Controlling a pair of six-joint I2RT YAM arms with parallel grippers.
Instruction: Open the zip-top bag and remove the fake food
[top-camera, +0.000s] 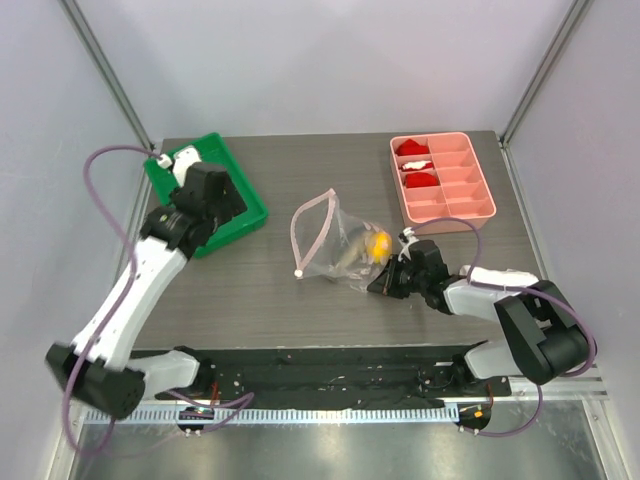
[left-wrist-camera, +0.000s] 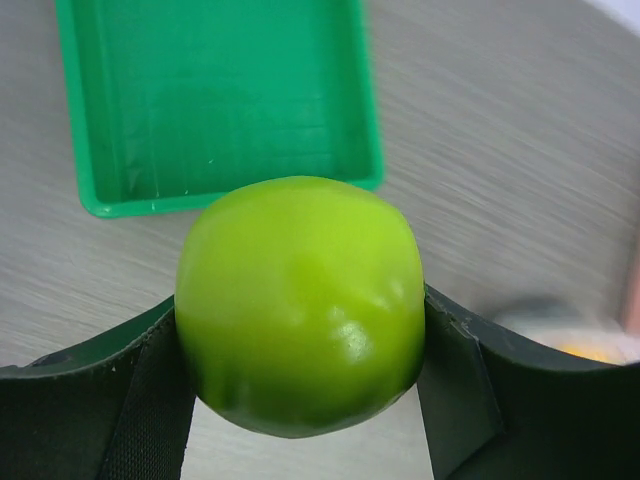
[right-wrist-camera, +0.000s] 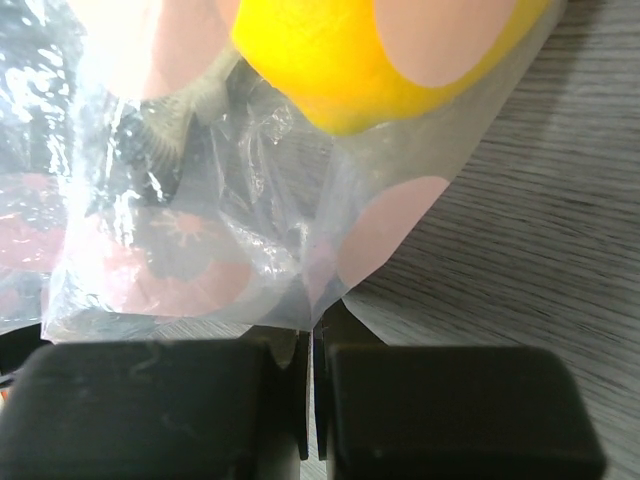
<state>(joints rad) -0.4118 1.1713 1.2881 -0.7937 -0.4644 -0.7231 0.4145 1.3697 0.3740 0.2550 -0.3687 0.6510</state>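
Step in hand, as I read it: dropping off fruit one of two. On the left gripper (left-wrist-camera: 305, 395) the fingers are clamped on the lime-green round toy fruit (left-wrist-camera: 300, 300). It is held above the desk (top-camera: 270, 300) at the far-left corner, by the rim of the green plastic tray (left-wrist-camera: 372, 120). Can't tell whether it is fully over the tray floor.

On the right gripper (right-wrist-camera: 310, 400) the fingers are pressed together on an edge of the clear crinkly zip-top bag (top-camera: 330, 245) at its closed end. That pins it mid-desk, slightly toward the right edge. Its pink zip strip (top-camera: 300, 225) forms a loop facing the left edge, so the mouth looks open. Inside the bag lies the yellow-orange round toy fruit (right-wrist-camera: 320, 50), down at the closed end just beside the right fingers.

Far-right corner has the pink compartment tray (top-camera: 482, 195) with red-and-white toy pieces (top-camera: 415, 165), well apart and not part of this job.

Next, my call: left fingers part over the tray to release the green fruit, then that arm goes to the bag mouth for the yellow one. Right pinch has to anchor the bag; the film is thin and slippery, so a weak hold could let it drag. Yellow fruit sits deep, so the reach needs the mouth wide.
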